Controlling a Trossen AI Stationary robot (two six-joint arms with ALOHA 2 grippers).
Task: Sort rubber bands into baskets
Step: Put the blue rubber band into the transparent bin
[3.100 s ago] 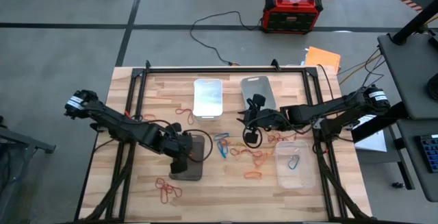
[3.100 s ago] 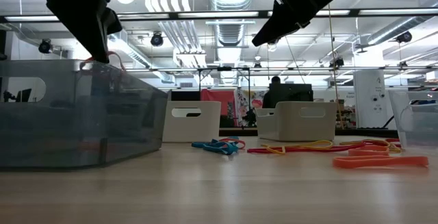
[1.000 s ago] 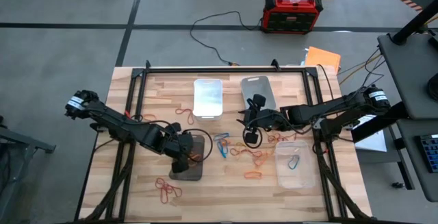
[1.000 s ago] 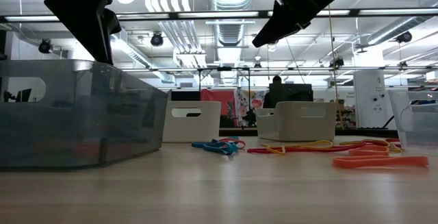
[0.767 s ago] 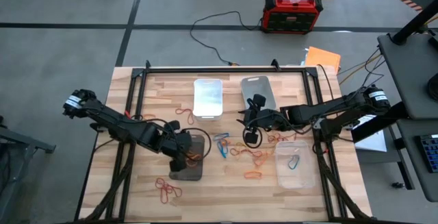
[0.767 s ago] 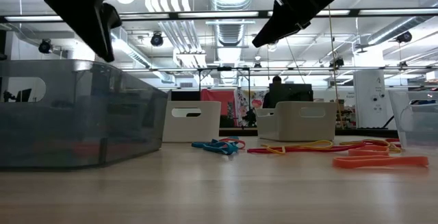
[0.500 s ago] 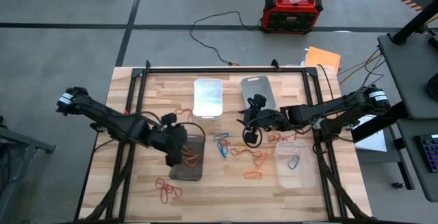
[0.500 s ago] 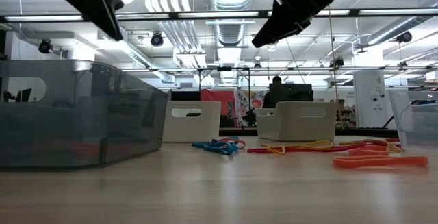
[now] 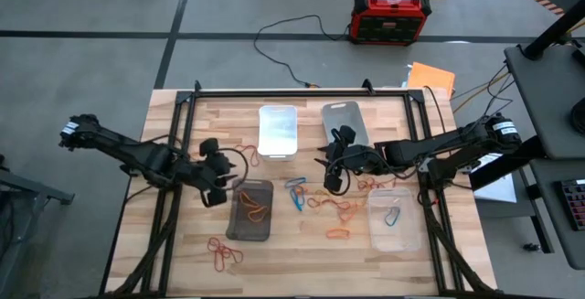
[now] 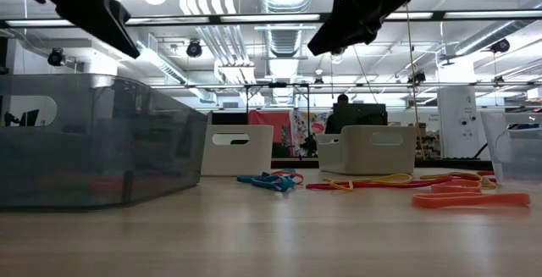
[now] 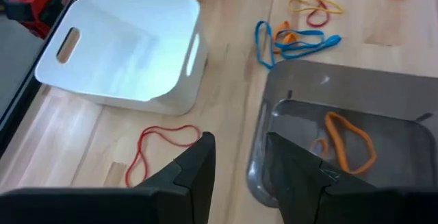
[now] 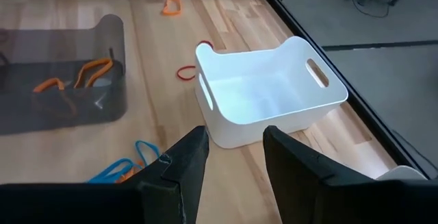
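High view: dark basket runs lengthwise 12 to 6, orange bands inside blurred. Left gripper at its 10 o'clock and right gripper both stand apart, empty.

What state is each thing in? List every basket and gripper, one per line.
White basket: upright, empty.
Light grey basket: upright, contents hidden.
Dark basket: upright, orange bands inside.
Clear basket: upright, holds a blue band.
Left gripper: open, empty, beside the dark basket.
Right gripper: open, empty, above the loose bands at mid-table.
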